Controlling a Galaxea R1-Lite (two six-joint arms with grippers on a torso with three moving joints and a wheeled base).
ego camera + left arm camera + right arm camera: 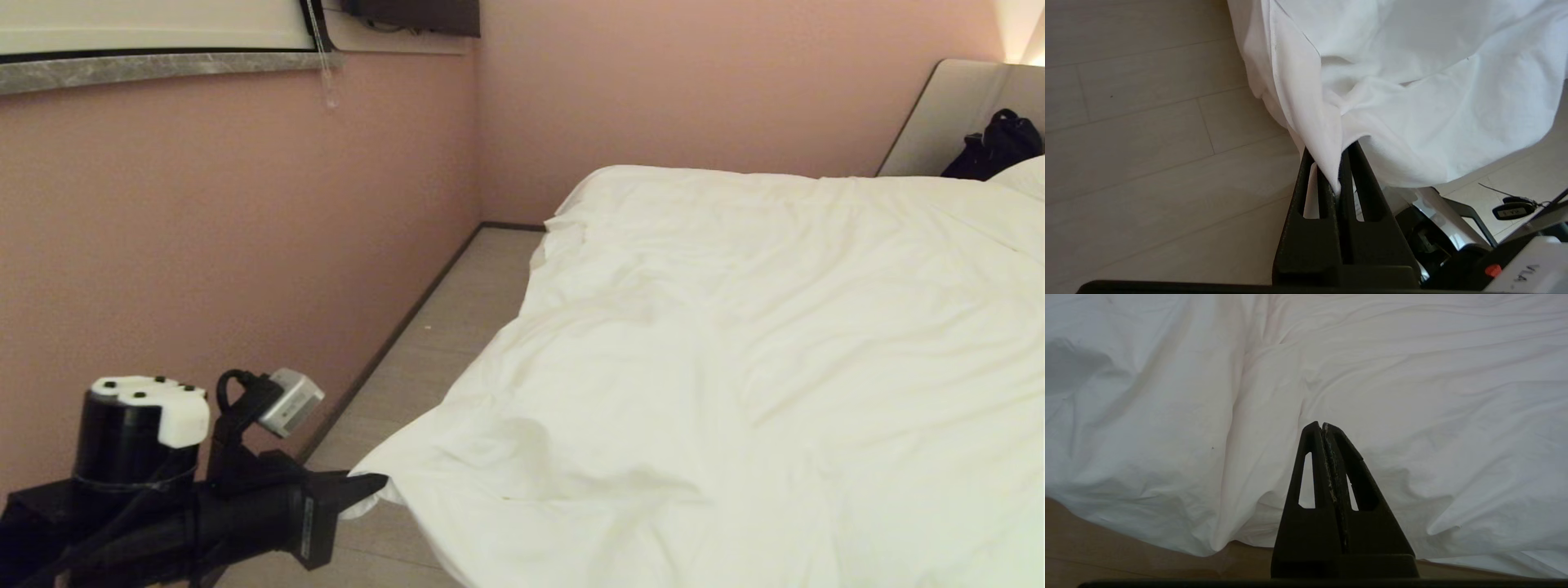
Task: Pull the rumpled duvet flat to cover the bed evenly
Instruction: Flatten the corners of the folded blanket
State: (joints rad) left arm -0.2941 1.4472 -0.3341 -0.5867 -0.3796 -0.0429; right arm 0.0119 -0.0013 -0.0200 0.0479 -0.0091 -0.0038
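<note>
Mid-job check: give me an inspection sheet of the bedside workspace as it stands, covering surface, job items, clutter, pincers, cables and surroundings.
Surface: bed almost wholly under white cloth; headboard shows at the far end.
Job items: duvet spread wide, creased, near corner pulled out over the floor.
Clutter: black bag by the headboard.
Pincers: left pincer shut on the duvet corner beside the bed; right pincer shut, empty, over the duvet.
Cables: blind cord hangs at the window.
Surroundings: pink wall, pale plank floor.
</note>
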